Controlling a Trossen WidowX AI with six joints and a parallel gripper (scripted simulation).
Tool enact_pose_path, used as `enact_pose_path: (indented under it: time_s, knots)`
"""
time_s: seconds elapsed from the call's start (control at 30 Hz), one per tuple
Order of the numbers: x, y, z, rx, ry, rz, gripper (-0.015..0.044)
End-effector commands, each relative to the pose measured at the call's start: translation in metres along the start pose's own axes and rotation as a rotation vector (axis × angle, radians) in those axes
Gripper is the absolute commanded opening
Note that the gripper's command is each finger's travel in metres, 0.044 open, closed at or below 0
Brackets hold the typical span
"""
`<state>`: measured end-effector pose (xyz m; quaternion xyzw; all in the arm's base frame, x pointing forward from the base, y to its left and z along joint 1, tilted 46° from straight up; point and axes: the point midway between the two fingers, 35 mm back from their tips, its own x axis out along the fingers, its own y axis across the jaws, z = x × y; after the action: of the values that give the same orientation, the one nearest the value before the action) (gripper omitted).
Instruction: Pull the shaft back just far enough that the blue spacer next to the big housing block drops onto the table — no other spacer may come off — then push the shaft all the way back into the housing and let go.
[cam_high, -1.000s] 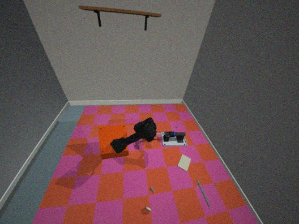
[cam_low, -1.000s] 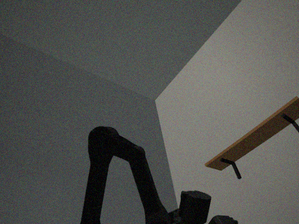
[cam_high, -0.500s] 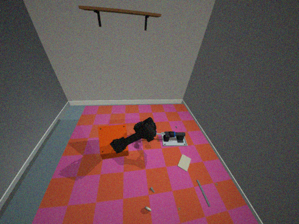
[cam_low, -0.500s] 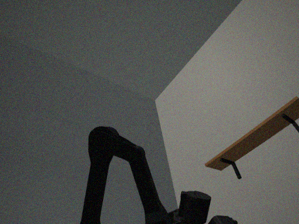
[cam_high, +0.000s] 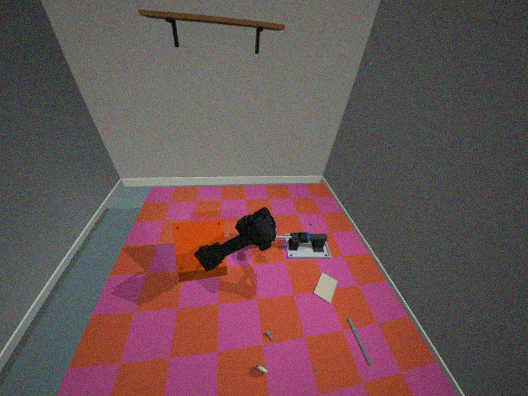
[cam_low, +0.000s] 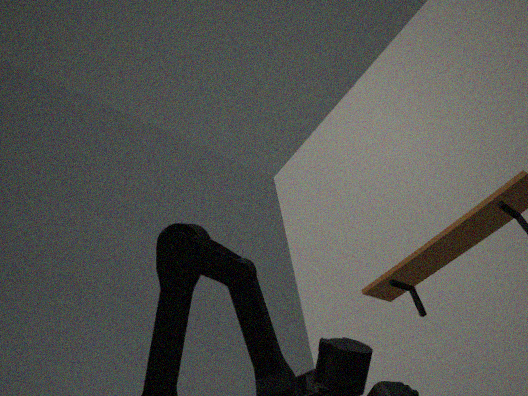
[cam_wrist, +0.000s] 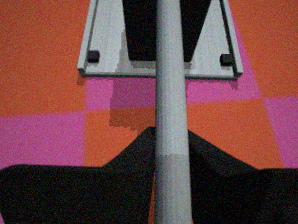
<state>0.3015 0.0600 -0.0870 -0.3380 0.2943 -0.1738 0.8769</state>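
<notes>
The gripper (cam_wrist: 171, 142) is shut on the pale grey shaft (cam_wrist: 170, 95) (cam_high: 283, 237), which runs between the fingers toward the fixture. In the top view, the dark arm hides the fingers left of the fixture. The big housing block (cam_high: 319, 242) stands at the right of the pale base plate (cam_high: 306, 254) (cam_wrist: 107, 30). The blue spacer (cam_high: 308, 237) shows as a thin band up on the shaft line, beside the block's left side. Dark parts (cam_high: 299, 237) lie left of it; separate spacers cannot be told apart. The wrist view shows only a dark near support (cam_wrist: 142, 35), no blue.
An orange slab (cam_high: 197, 242) lies under the arm. A cream tile (cam_high: 326, 287), a grey rod (cam_high: 359, 341), a small screw-like piece (cam_high: 269, 335) and a pale cylinder (cam_high: 261, 369) lie nearer the camera. A wooden shelf (cam_high: 215, 20) (cam_low: 450, 235) hangs on the back wall.
</notes>
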Motion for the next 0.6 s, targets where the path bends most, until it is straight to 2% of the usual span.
enact_pose_path:
  time_s: [0.0, 0.57]
  knots:
    - [-0.0007, -0.001, -0.0014, 0.001, 0.002, -0.005, 0.0]
    - [-0.0017, -0.001, -0.0025, 0.001, 0.002, -0.005, 0.0]
